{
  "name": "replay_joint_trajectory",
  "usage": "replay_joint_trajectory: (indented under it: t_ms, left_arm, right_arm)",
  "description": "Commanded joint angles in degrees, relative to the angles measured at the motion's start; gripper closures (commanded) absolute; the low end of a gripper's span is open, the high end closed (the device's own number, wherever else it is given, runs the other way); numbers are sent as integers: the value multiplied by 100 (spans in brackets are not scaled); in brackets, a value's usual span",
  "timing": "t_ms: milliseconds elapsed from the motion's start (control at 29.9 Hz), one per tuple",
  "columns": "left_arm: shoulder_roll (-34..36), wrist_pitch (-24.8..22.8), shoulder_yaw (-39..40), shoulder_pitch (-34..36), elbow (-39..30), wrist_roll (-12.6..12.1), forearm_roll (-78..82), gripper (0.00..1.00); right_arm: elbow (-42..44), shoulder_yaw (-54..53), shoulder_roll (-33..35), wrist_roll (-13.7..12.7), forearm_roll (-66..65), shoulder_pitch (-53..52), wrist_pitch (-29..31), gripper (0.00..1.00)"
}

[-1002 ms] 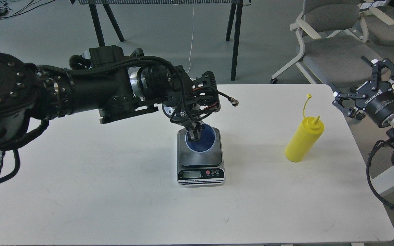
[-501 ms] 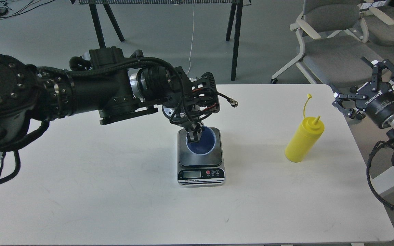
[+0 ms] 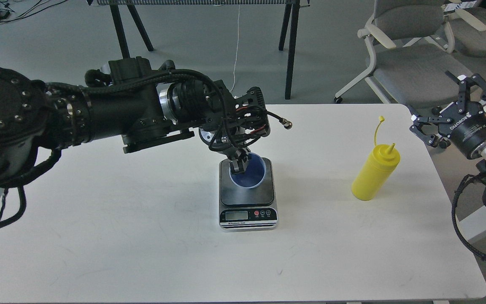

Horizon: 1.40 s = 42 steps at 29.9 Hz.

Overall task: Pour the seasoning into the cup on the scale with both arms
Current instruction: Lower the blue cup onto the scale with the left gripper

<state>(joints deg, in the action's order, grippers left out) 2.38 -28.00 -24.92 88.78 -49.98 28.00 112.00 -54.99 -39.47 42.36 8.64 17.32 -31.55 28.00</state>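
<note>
The light-blue cup stands on the dark plate of the silver scale at the table's middle. My left gripper reaches down from the left and is closed on the cup's left rim, with one finger inside the cup. The yellow seasoning bottle stands upright to the right of the scale, its cap strap hanging open above the nozzle. My right gripper is open and empty, hovering beyond the table's right edge, up and to the right of the bottle.
The white table ends just right of the bottle. Grey office chairs stand behind my right gripper. Black table legs and a hanging white cable are at the back.
My left gripper and the cup shifted only slightly over the scale plate. The right gripper, the bottle and the scale stayed put.
</note>
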Motion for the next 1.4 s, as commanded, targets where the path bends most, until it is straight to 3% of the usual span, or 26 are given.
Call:
replay_joint_trajectory:
  t_ms: [0, 434, 1103, 1370]
  left_arm:
    - [0, 0, -4, 7, 50, 0, -73, 82]
    - [0, 0, 14, -54, 138, 0, -284, 78]
    - [-106, 0, 22, -72, 454, 0, -618, 61]
    - [-238, 0, 22, -72, 928, 0, -943, 55]
  right_arm:
    - [-3, 1, 0, 6, 0, 0, 0, 1]
    - [-12, 9, 0, 77, 0, 17, 0, 1]
    - [-21, 9, -17, 77, 0, 61, 0, 1]
    - [-21, 9, -26, 77, 0, 61, 0, 1]
